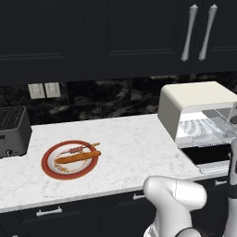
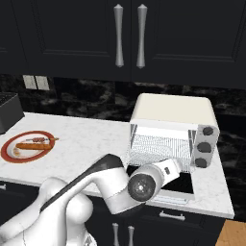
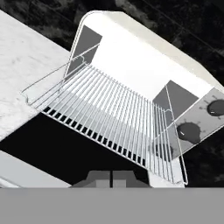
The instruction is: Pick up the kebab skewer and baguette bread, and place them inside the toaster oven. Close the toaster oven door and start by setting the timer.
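Observation:
The baguette bread (image 1: pixel 76 158) lies across a red-rimmed plate (image 1: pixel 48 165) on the left of the counter, and the kebab skewer (image 1: pixel 83 148) lies just behind it on the same plate. Both also appear far left as the baguette bread (image 2: pixel 28 147) and kebab skewer (image 2: pixel 40 140). The cream toaster oven (image 1: pixel 194 99) stands at the right, its door (image 3: pixel 48 148) folded down flat and its wire rack (image 3: pixel 109 116) slid partly out. My gripper (image 3: pixel 112 177) hovers above the open door in front of the rack, fingertips pressed together with nothing between them.
A dark slot toaster (image 1: pixel 11 131) sits at the counter's far left. Three dark knobs (image 2: pixel 206 146) run down the oven's right side. Dark cabinets with silver handles (image 1: pixel 199 32) hang overhead. Bare marble counter (image 1: pixel 134 148) lies between plate and oven.

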